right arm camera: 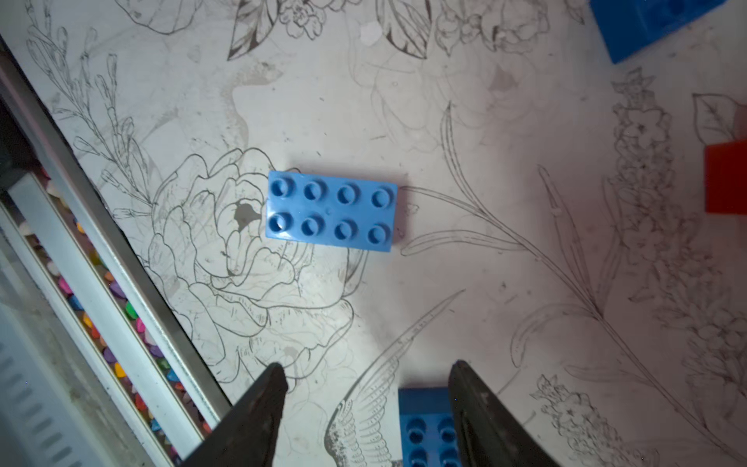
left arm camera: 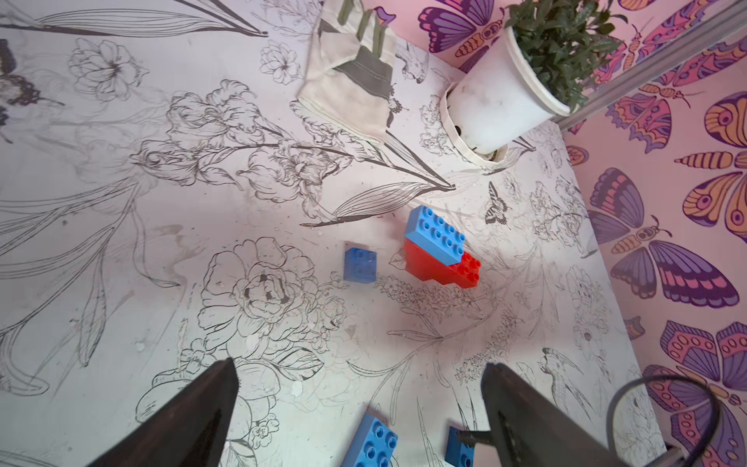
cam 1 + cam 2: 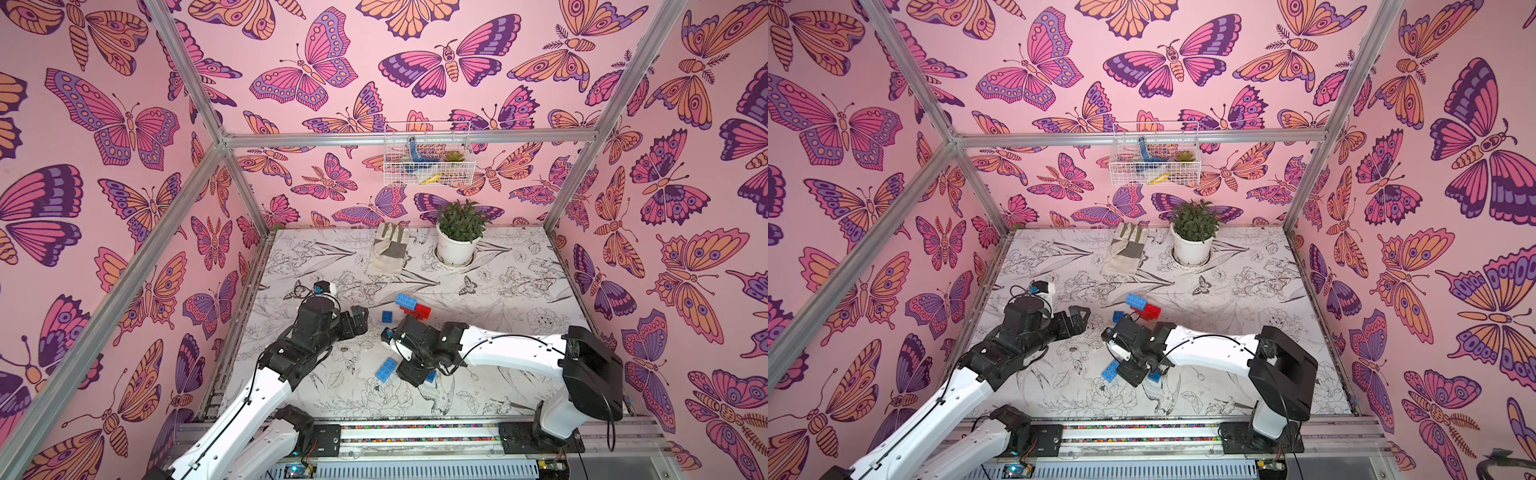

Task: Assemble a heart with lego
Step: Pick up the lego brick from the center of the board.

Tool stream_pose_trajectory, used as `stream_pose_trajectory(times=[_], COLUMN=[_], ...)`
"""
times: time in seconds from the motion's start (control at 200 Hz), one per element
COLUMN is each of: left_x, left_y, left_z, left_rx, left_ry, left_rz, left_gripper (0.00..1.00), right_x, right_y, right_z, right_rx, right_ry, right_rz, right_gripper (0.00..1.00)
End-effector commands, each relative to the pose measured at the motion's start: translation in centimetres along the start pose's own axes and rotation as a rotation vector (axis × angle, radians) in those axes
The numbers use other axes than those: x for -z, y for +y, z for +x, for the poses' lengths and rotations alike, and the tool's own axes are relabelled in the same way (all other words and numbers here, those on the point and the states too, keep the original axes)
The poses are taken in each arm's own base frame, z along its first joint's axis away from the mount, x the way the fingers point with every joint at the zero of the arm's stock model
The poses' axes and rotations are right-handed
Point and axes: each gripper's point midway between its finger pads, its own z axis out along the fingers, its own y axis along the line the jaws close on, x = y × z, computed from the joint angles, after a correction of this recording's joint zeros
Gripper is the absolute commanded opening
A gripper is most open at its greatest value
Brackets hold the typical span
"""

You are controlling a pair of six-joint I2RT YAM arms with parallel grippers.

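Observation:
The part-built heart (image 3: 411, 304) lies mid-table: a long blue brick stacked on red bricks (image 2: 465, 271). A small blue square brick (image 3: 387, 316) sits just left of it. Nearer the front lies a long blue lego brick (image 1: 331, 210), studs up. My right gripper (image 1: 366, 372) hangs over the table beside it, open. Another blue brick (image 1: 424, 420) lies on the table below the right gripper, just to its right. My left gripper (image 2: 359, 376) hovers left of the small square brick, wide open, with nothing between its fingers.
A white potted plant (image 3: 457, 237) and a work glove (image 3: 390, 249) sit at the back of the table. A wire basket (image 3: 428, 153) hangs on the back wall. A metal rail (image 3: 415, 432) runs along the front edge, and aluminium posts frame the sides.

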Motion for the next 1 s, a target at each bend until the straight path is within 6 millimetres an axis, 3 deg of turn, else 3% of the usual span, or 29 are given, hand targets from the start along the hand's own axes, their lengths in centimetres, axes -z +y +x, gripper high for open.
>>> stream_pose_trajectory(times=[0.0, 0.376, 0.726, 0.846, 0.991], left_x=[0.2, 1.5, 1.5, 1.4, 1.4], left_y=[2.3, 3.4, 3.1, 3.0, 3.0], left_z=[1.1, 0.7, 0.2, 0.2, 0.2], left_rx=[0.051, 0.061, 0.054, 0.052, 0.052], left_ry=[0.0, -0.049, -0.052, -0.046, -0.044], left_rz=[-0.081, -0.111, -0.105, -0.103, -0.102], left_gripper=[1.0, 1.0, 1.0, 1.0, 1.0], right_x=[-1.8, -5.2, -6.5, -6.6, -6.3], right_y=[0.2, -0.2, -0.9, -0.8, -1.0], right_z=[-1.3, -2.2, -5.3, -5.9, -5.7], right_rx=[0.037, 0.089, 0.105, 0.118, 0.11], right_ry=[-0.042, 0.0, -0.016, -0.018, -0.016], right_rz=[0.027, 0.07, 0.116, 0.105, 0.072], right_gripper=[0.69, 0.71, 0.73, 0.68, 0.56])
